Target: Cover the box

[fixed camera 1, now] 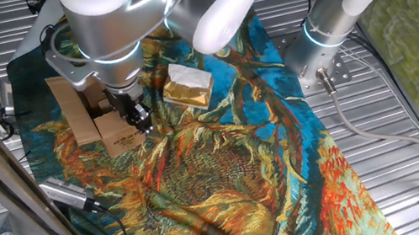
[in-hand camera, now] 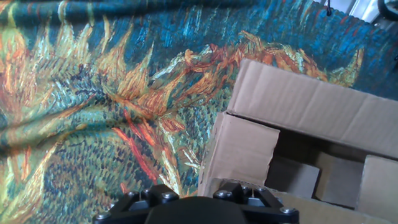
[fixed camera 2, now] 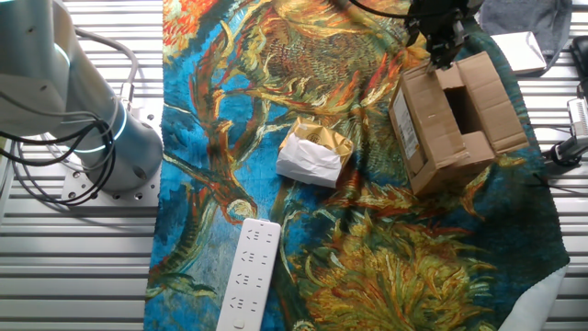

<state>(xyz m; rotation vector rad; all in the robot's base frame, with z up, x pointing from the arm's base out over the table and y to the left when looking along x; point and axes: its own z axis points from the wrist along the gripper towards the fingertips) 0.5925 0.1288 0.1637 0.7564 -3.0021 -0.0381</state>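
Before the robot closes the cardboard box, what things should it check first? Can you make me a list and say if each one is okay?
1. Is the box closed? Not ok: the top gap is open, dark inside.
2. Is the gripper near a flap? Ok: it sits at the box's far edge.
3. Are the fingers open or shut? Ok: they are about half open.
4. Is the gold packet out of the way? Ok: it lies apart from the box.
5. Is the power strip out of the way? Ok: it lies far off on the cloth.
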